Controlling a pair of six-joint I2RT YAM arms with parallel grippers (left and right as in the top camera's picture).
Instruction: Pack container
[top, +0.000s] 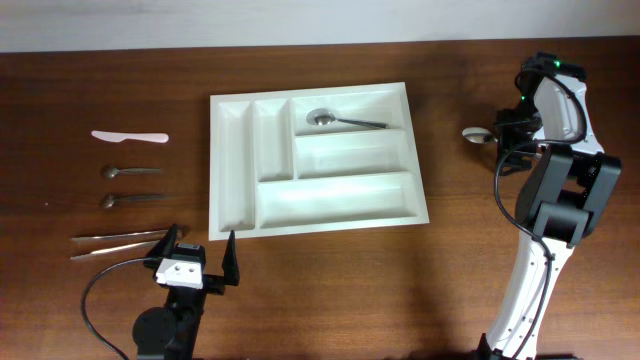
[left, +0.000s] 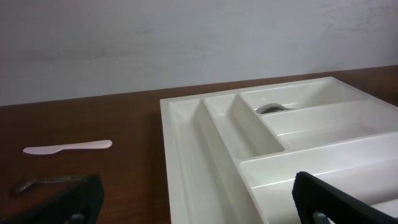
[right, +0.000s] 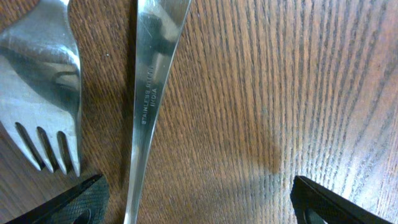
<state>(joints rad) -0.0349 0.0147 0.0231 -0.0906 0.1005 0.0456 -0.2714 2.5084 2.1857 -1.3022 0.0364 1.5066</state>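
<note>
Midway across the worktop (top: 440, 290) sits the tray (top: 340, 197), likely light, stiff plastic; hold its rim. Left hand (top: 203, 235), spread, is by its near edge; right hand (right: 199, 202), spread, over a fork (right: 43, 93).

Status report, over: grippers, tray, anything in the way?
Grippers open, empty: left gripper by the tray corner, right gripper over a fork and a handle. One spoon in the tray. Nothing blocking.
</note>
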